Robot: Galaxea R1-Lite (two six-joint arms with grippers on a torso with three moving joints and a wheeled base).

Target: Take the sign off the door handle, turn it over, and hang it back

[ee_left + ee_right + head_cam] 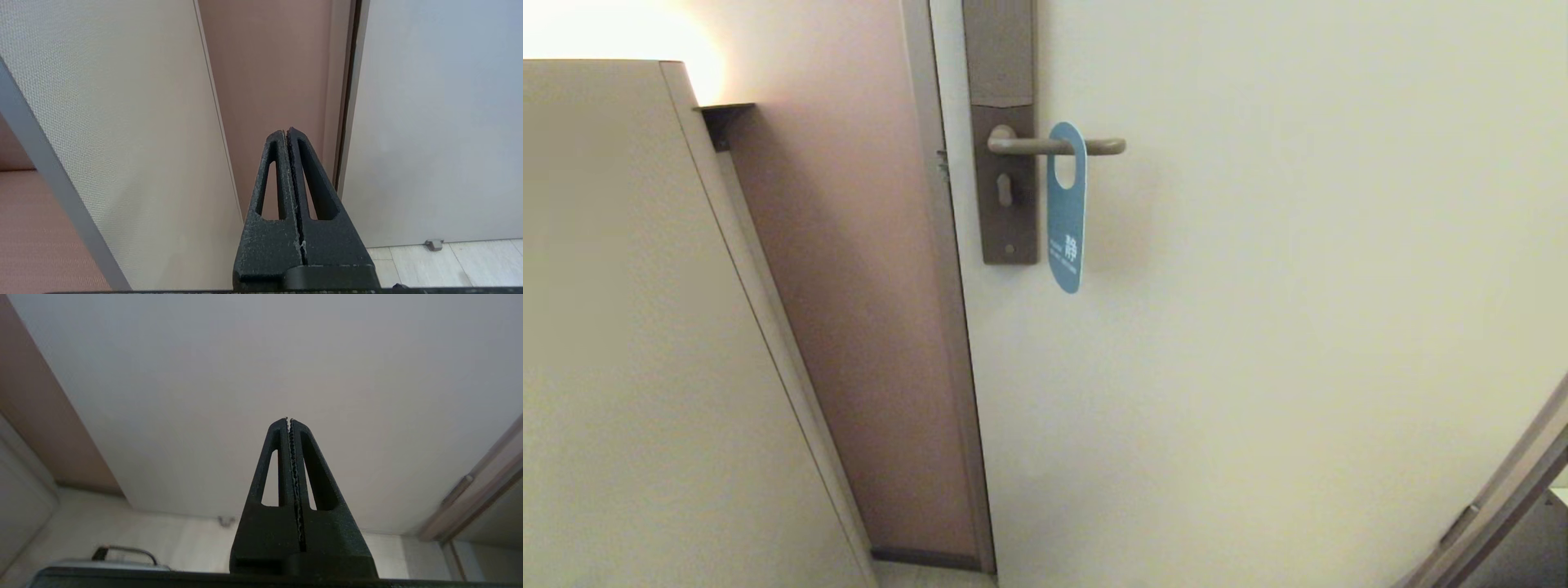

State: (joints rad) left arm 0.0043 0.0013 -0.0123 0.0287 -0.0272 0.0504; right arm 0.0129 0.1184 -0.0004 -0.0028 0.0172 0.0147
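Where the handle (pixel 1058 146) juts level from its tall brownish lock plate (pixel 1005 188), hangs the sign (pixel 1067 208) — blue, threaded on by its oval hole, roughly midway along the lever, just beside the plate's edge. Shows white lettering near its lower rounded end, turned partly edge-on toward the head camera. Hangs straight down against the pale door (pixel 1298 327), lower tip reaching a little below the plate's bottom. Keyhole visible in the plate, under the lever's root.

Neither arm visible from the head camera. Seen only from the wrist cameras: left gripper (pixel 287 131) with fingers pressed together, clamped on nothing, pointing at the brown strip of wall (pixel 278 73) between a beige panel (pixel 122 122) and the door edge, low down near the floor tiles (pixel 429 265). Right gripper (pixel 289 419) likewise closed tight, toothed inner faces meeting, empty — facing the plain door surface, well below the sign, with floor and a dark curved bar (pixel 124 551) at the near edge.

To the left of the door frame, a lit patch of wall above the beige panel.
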